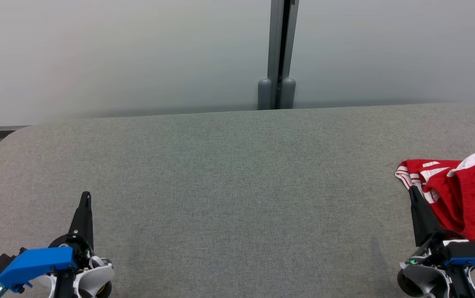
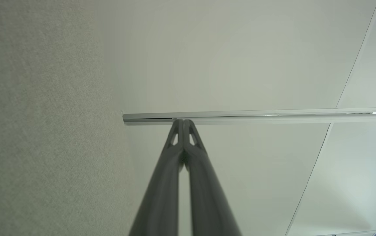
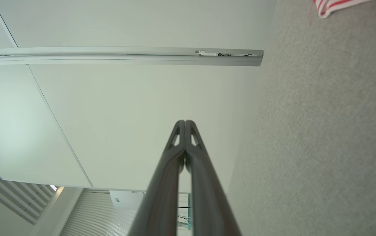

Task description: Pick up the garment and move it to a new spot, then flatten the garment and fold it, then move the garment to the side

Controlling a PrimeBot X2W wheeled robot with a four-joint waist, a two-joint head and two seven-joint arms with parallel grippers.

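Left gripper [image 1: 85, 202]: lower left in the head view, at the near edge of the table [image 1: 237, 174], well apart from the cloth. A blue wrist cover [image 1: 34, 260] sits behind it. It points away from the robot. Jaws pressed together: in the left wrist view the two dark fingers [image 2: 161, 183] meet at the tips and nothing is caught between them.

Right gripper [image 1: 413, 193]: lower right in the head view, also at the near edge and pointing away. Jaws shut tip to tip in the right wrist view, and empty.

Table: covered in grey woven fabric, corners rounded. The middle stretch between the two arms is bare grey fabric.

Garment [image 1: 465, 194]: red with white stripes and a white band, lying crumpled in a heap at the right end of the table. The frame edge cuts off part of it. It lies just beyond the right gripper and to its right. In the head view the dark finger overlaps the garment's striped left hem (whether they touch cannot be judged from this angle). In the right wrist view a red-and-white striped corner lies on the grey fabric at the top right, well off from the fingertips.

Far side: pale wall panels [image 1: 117, 54] behind the table. A grey upright post [image 1: 280, 41] stands at the seam between two panels. Two rounded grey feet [image 1: 276, 94] at its base meet the table's far edge.
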